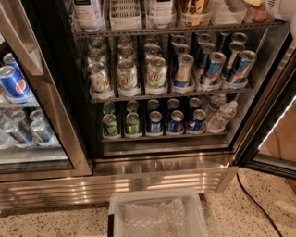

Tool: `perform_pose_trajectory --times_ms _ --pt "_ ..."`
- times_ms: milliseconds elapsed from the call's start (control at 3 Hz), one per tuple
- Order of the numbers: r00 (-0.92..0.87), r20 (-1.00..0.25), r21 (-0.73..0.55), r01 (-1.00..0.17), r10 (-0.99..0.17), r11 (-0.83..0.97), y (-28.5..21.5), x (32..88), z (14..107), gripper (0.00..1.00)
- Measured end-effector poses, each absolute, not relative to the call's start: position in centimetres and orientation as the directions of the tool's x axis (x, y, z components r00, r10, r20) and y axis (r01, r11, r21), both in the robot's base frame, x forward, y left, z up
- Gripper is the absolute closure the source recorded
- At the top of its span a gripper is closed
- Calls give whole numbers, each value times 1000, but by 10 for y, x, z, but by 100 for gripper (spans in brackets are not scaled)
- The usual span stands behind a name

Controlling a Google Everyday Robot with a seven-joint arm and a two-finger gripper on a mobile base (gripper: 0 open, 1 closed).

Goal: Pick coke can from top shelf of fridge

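Observation:
The fridge stands open in front of me, black inside with wire shelves. The top shelf runs along the frame's upper edge and carries bottle bottoms and clear plastic lane trays. A reddish-orange thing sits in the rightmost tray, cut off by the frame's top; I cannot tell whether it is the coke can. A white part of my gripper shows at the top right corner, just right of that tray.
The shelf below holds 7up cans and blue-and-silver cans. The lowest shelf holds green cans, blue cans and water bottles. Pepsi cans sit behind the left door. The open door is on the right. A clear bin and a cable lie on the floor.

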State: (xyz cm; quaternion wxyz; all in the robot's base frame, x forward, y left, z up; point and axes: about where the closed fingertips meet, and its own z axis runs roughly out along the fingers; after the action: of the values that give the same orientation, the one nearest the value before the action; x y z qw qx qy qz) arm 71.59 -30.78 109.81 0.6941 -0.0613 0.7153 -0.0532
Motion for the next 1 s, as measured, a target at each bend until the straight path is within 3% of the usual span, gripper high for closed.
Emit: perform_pose_trajectory --times_ms 333,1000 --pt "-45 -986 -161 -4 -161 987 -307 733 1091 36" --pt "-61 -985 -160 11 -159 987 -311 741 1086 78"
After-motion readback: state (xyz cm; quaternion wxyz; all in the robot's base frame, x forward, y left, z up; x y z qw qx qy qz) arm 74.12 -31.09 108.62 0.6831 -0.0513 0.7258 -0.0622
